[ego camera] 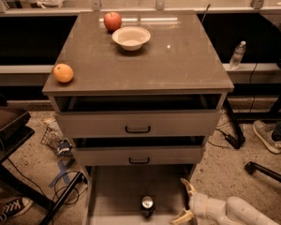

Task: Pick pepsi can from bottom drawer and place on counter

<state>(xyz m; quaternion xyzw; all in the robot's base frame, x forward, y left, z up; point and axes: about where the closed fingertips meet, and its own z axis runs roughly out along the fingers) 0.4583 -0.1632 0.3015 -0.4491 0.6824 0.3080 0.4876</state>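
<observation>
The pepsi can (147, 205) stands upright near the front middle of the open bottom drawer (114, 191), its silver top showing. My gripper (184, 200) is low at the drawer's right side, to the right of the can and apart from it. Its two pale fingers are spread open and hold nothing. The counter (178, 60) is the grey-brown top of the cabinet above.
On the counter are a red apple (112, 20), a white bowl (130, 37) and an orange (63, 72). Two upper drawers with black handles (137, 129) are slightly open. A water bottle (237, 54) stands at the right. Cables and a chair base lie on the floor to the left.
</observation>
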